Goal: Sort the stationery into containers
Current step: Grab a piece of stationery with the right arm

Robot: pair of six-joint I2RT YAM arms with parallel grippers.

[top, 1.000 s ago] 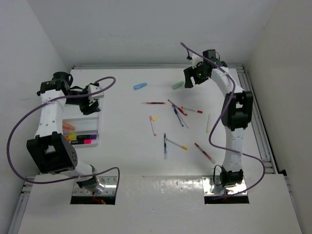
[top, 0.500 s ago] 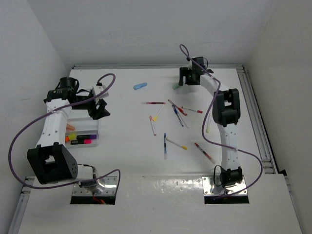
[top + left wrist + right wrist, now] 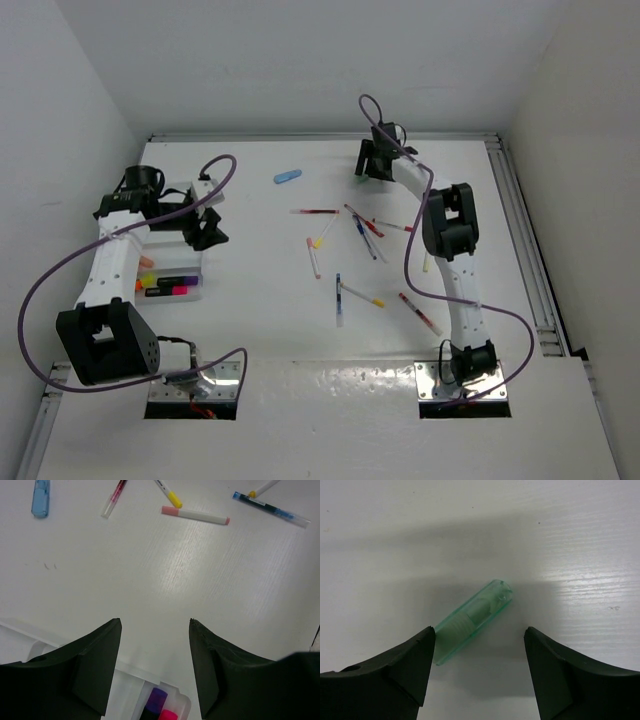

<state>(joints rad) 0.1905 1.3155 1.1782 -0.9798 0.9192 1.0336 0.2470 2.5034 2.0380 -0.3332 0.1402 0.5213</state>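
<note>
A translucent green highlighter [image 3: 472, 621] lies at a slant on the table between the fingers of my right gripper [image 3: 479, 629], which is open and low over it, near its left finger. From above, the right gripper [image 3: 372, 164] covers most of the highlighter at the far middle. My left gripper [image 3: 155, 621] is open and empty, hanging over the right end of the white tray [image 3: 129, 669], where a purple and a pink cap show. In the top view the left gripper [image 3: 208, 228] is beside the tray [image 3: 196, 262], which holds several highlighters.
A blue highlighter [image 3: 287, 177] lies far left of centre. Thin pens are scattered mid-table: a red one [image 3: 314, 211], a pink-capped one [image 3: 313, 257], a blue one [image 3: 338, 298], a yellow-capped one [image 3: 362, 295], another red one [image 3: 420, 313]. Metal rails edge the table at the right.
My right gripper has swung left and come down over the green highlighter. My left gripper has moved right, from above the tray to its right end.
</note>
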